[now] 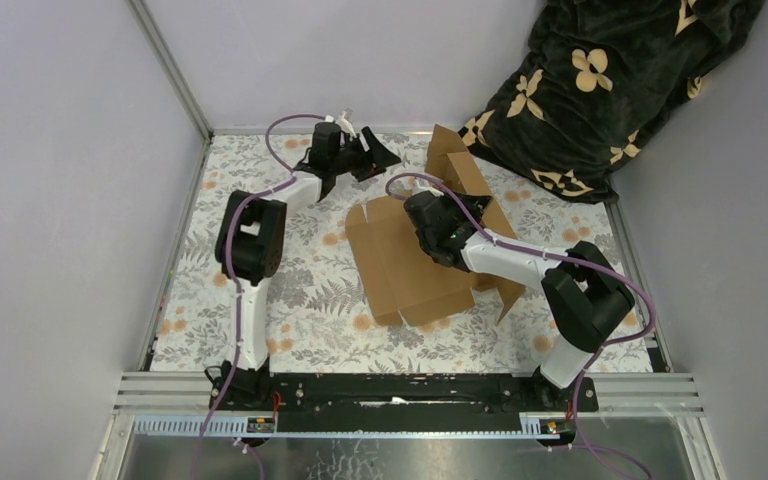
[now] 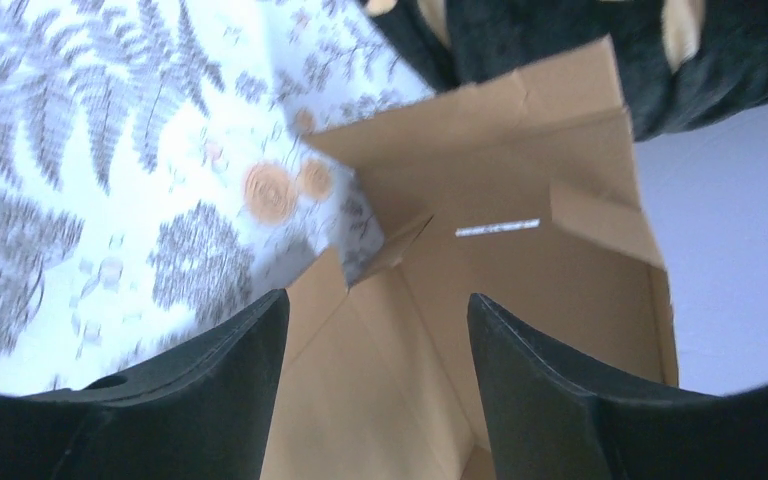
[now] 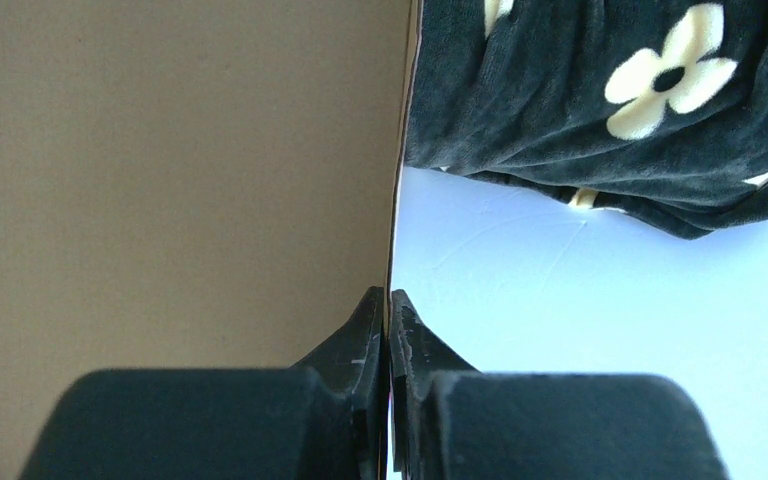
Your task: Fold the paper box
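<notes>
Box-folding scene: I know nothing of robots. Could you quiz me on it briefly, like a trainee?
1. True or false: the left pincer is open.
2. The right pincer is shut on: A) a cup B) an edge of the box C) nothing.
3. Fill in: the flowered blanket lies at the far ___ corner.
Key: 1 true; 2 B; 3 right.

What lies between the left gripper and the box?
Only a bare strip of flowered table cover, in the top view. The left gripper is open and apart from the box.
</notes>
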`<state>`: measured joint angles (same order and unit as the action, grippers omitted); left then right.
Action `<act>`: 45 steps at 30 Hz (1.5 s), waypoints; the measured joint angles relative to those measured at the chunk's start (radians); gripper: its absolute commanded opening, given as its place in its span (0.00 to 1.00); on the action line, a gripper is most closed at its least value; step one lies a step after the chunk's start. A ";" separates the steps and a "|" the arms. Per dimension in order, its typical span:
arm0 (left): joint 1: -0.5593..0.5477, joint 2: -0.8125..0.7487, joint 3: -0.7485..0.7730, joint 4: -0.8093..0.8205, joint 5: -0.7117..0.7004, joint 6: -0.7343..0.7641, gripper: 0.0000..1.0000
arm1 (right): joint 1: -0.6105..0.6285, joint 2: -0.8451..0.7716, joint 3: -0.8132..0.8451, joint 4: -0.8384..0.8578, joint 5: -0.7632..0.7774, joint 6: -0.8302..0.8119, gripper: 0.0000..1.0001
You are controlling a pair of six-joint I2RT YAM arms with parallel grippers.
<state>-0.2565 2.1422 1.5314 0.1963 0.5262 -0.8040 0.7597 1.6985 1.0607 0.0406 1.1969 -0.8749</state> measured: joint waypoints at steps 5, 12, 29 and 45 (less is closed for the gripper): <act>0.016 0.158 0.137 0.150 0.072 -0.073 0.74 | 0.000 -0.006 -0.006 0.019 -0.004 0.000 0.02; 0.016 0.369 0.449 0.170 0.095 -0.109 0.75 | 0.000 -0.015 -0.010 0.041 -0.022 0.000 0.01; -0.011 0.593 0.795 0.081 0.032 -0.192 0.76 | 0.000 -0.092 -0.072 0.076 -0.074 0.045 0.00; -0.065 0.657 0.835 0.106 0.044 -0.189 0.75 | 0.000 -0.107 -0.072 0.050 -0.091 0.080 0.00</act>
<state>-0.3218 2.7991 2.3661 0.3019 0.5705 -0.9928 0.7597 1.5917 0.9886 0.0906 1.1061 -0.7948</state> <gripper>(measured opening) 0.759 0.072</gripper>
